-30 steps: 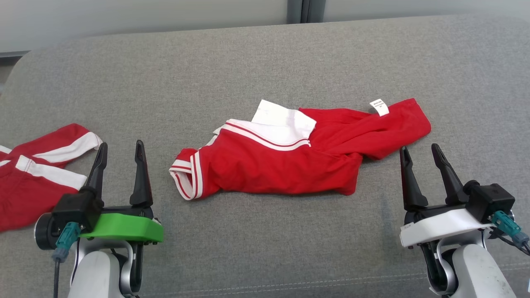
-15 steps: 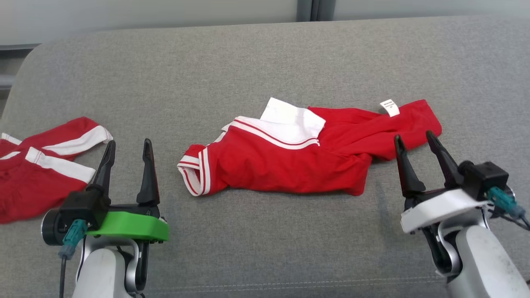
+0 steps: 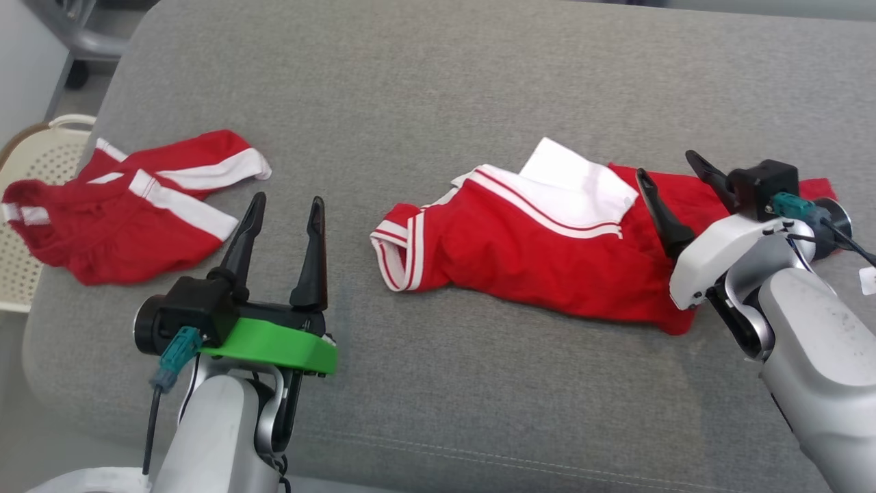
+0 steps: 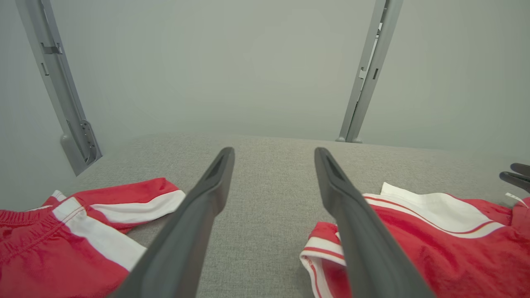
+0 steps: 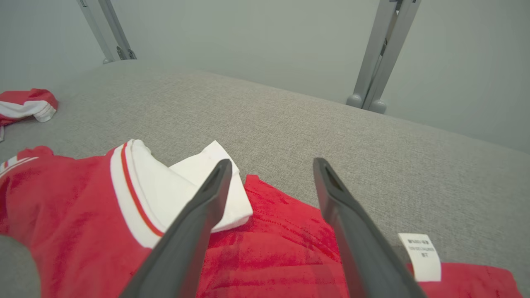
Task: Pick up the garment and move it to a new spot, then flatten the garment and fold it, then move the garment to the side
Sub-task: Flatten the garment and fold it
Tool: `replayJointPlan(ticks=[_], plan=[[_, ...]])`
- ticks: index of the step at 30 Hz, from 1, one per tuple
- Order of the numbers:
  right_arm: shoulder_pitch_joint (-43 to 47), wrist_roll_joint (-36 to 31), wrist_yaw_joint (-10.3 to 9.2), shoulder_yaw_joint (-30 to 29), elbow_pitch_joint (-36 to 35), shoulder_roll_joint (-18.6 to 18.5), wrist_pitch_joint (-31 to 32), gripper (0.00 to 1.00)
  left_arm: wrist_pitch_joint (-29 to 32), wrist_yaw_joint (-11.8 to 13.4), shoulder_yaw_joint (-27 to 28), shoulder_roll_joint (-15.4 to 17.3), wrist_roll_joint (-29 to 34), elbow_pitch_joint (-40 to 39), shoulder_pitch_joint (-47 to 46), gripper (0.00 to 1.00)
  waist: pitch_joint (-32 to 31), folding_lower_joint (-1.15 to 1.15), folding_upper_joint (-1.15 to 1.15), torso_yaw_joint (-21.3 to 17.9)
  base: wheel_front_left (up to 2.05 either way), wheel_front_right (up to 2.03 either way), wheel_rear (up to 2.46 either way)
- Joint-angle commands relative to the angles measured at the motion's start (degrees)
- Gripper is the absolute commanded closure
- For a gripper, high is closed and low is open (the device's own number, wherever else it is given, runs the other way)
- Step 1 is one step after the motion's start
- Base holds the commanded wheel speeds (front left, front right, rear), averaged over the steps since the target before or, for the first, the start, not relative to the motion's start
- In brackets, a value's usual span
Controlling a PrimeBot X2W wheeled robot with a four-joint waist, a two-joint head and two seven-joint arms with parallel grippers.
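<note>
The garment is a crumpled red piece with white trim and a white panel, lying right of centre on the grey cushion. My right gripper hangs open over its right part, with nothing between the fingers. In the right wrist view the open right gripper points across the red cloth, beside the white panel and the white label. My left gripper stands open over bare cushion, left of the garment's striped cuff. The left wrist view has the garment to the right of the left gripper.
A second red and white piece of clothing lies at the cushion's left end. A cream perforated basket stands beyond that left edge. The grey cushion stretches back to a pale wall with metal posts.
The head camera has swung, shifting the whole picture rightward and up. My right gripper has moved forward from beside the garment to above its right end. Both grippers stay open.
</note>
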Motion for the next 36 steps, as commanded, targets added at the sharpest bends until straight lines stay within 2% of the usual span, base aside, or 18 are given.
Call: replayJointPlan(ticks=[1, 6, 14, 15, 16, 17, 22, 30, 33, 36], plan=[[-1.46, 0.35, -0.07, 1.16, 1.06, -0.83, 0.12, 0.0, -0.13, -0.19, -0.44, -0.06, -0.73, -0.01, -1.08, 0.0, 3.54, 0.0, 0.0, 5.24, 0.0, 0.0, 0.0], [-6.18, 3.4, -0.08, 7.6, 7.95, -2.82, 1.92, 0.0, -0.13, 0.89, -4.07, -0.12, -3.42, -0.35, -2.19, 0.0, 4.23, 0.0, 0.0, 8.13, 0.0, 0.0, 0.0], [-11.56, 10.98, -0.07, 16.09, 13.65, -3.4, 7.45, 0.0, -0.13, 2.48, -6.04, -0.13, -4.77, -0.34, -2.75, 0.0, 4.4, 0.0, 0.0, 8.08, 0.0, 0.0, 0.0], [-12.08, 12.0, -0.07, 17.18, 13.64, -3.36, 8.05, 0.36, -0.13, 2.45, -6.09, -0.12, -4.72, -0.25, -2.87, 0.0, 4.45, 0.0, 0.0, 7.93, 0.0, 0.0, 0.0], [-12.72, 12.68, -0.07, 18.11, 13.65, -3.65, 8.42, 0.65, -0.13, 2.49, -6.11, -0.13, -4.69, -0.21, -3.04, 0.0, 4.46, 0.0, 0.0, 7.78, 0.0, 0.0, 0.0], [-13.25, 13.39, -0.07, 18.87, 13.71, -3.92, 8.59, 1.0, -0.13, 2.54, -6.16, -0.13, -4.66, -0.12, -3.15, 0.0, 4.4, 0.0, 0.0, 7.62, 0.0, 0.0, 0.0], [-15.05, 16.21, -0.06, 21.69, 12.34, -4.91, 6.85, 1.0, -0.13, 2.52, -6.08, -0.12, -4.5, 0.05, -3.22, 0.0, 3.96, 0.0, 0.0, 6.77, 0.0, 0.0, 0.0], [-14.75, 16.36, -0.07, 23.81, 6.02, -7.58, 1.53, 1.0, -0.13, 2.99, -4.6, -0.1, -3.59, 0.04, -1.45, 0.0, 2.51, 0.0, 0.0, 4.36, 0.0, 0.0, 0.0], [-13.37, 16.39, -0.07, 23.0, 1.65, -8.74, -0.43, 1.0, -0.13, 2.83, -3.54, -0.09, -2.93, 0.15, -0.87, 0.0, 1.83, 0.0, 0.0, 2.81, 0.0, 0.0, 0.0], [-10.86, 16.82, -0.07, 19.55, -2.7, -10.1, -2.09, 1.0, -0.13, 2.62, -2.07, -0.08, -2.04, 0.21, -0.31, 0.0, 1.14, 0.0, 0.0, 0.99, 0.0, 0.0, 0.0]])
